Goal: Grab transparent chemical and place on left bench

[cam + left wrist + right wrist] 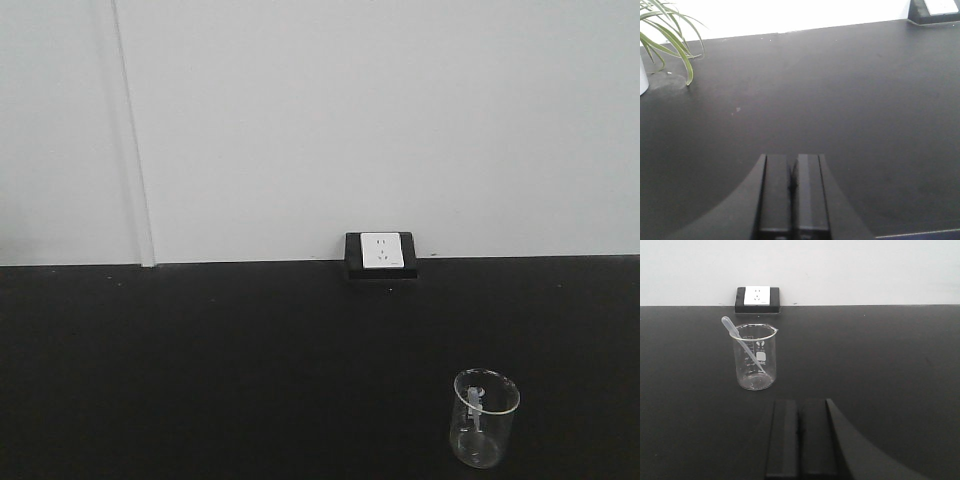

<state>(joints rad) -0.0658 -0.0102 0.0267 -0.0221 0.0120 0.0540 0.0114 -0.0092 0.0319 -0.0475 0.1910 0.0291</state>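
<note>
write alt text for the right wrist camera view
A small clear glass beaker with a plastic pipette leaning inside stands upright on a black countertop, just ahead of the right gripper, whose jaws are closed and empty. A white wall socket sits behind it at the foot of a white wall.

Counting 1 transparent chemical beaker (755,360), which is standing near right on 1 black countertop (200,350). 1 plastic pipette (736,334) is leaning inside it. 1 white wall socket (380,251) is sitting at the far edge, approx. centre. 1 potted plant (685,65) is showing far left, only partly in view. 2 grippers are showing, 1 per wrist cam: left gripper (792,182) & right gripper (799,432).
</note>
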